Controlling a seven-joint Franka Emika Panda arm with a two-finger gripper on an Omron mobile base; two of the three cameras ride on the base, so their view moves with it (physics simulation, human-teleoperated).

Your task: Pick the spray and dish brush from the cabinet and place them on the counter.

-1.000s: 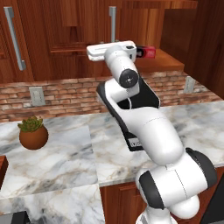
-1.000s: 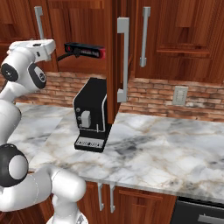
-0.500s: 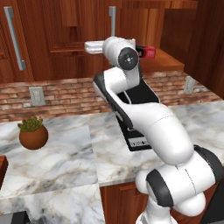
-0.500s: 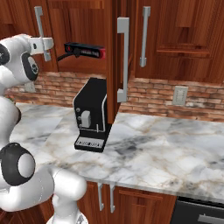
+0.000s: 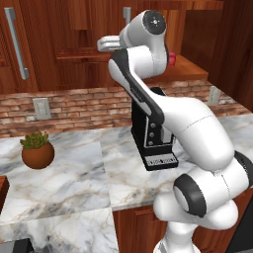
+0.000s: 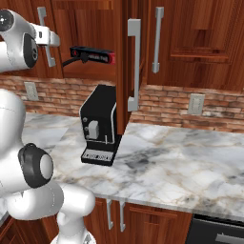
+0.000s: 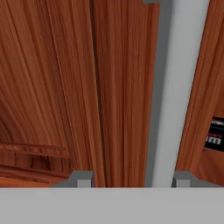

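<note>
Jaws stood parted with a grey bar handle of the cabinet between them: in the hand view you saw both fingertips (image 7: 81, 178) set apart, the handle (image 7: 181, 87) rising just beside the right one. Your gripper (image 7: 131, 179) faced the cabinet door closely. Compared with a second before, your arm had swung upward, its wrist raised near the cabinet shelf (image 5: 190, 69) in the left base view. The long black-and-red box (image 6: 93, 54) stayed on the shelf. The coffee machine (image 6: 99, 125) stayed on the bench (image 6: 190, 162), and the potted plant (image 5: 37, 150) had not moved. You could not make out the spray or brush.
</note>
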